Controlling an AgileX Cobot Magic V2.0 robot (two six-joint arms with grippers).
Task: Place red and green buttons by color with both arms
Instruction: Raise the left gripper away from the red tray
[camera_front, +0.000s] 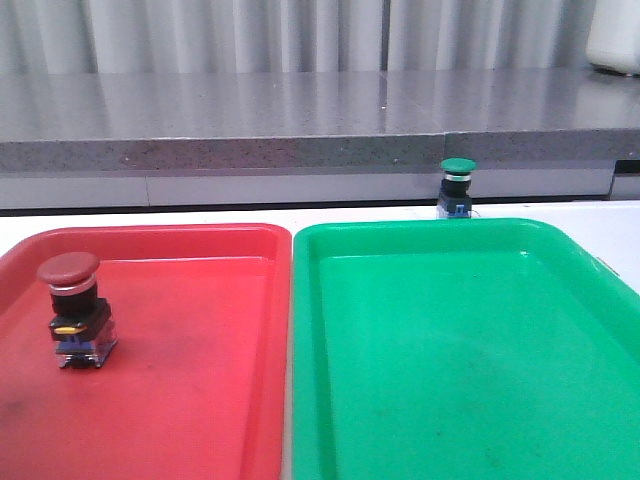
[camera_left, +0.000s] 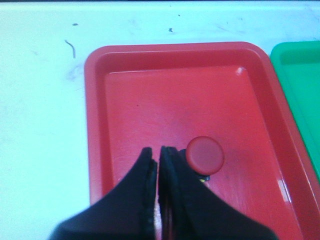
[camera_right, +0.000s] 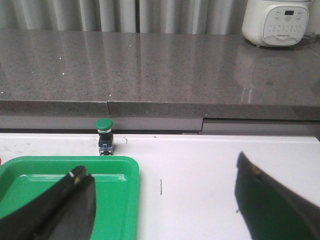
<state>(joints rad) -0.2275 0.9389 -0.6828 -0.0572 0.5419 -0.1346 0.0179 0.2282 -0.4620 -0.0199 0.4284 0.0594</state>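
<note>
Sitting beside closed left gripper: red button (untouched); right gripper wide, green button well beyond.

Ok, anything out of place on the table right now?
Yes: the green button stands upright on the white table, beyond the far rim of the green tray, not in it. The red button already sits upright inside the red tray. Nothing looks spilled or damaged.

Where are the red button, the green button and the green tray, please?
red button (camera_front: 68, 267): front view, on its dark red cap.
green button (camera_front: 459, 165): front view, on its green cap.
green tray (camera_front: 420, 229): front view, on its far rim.
</note>
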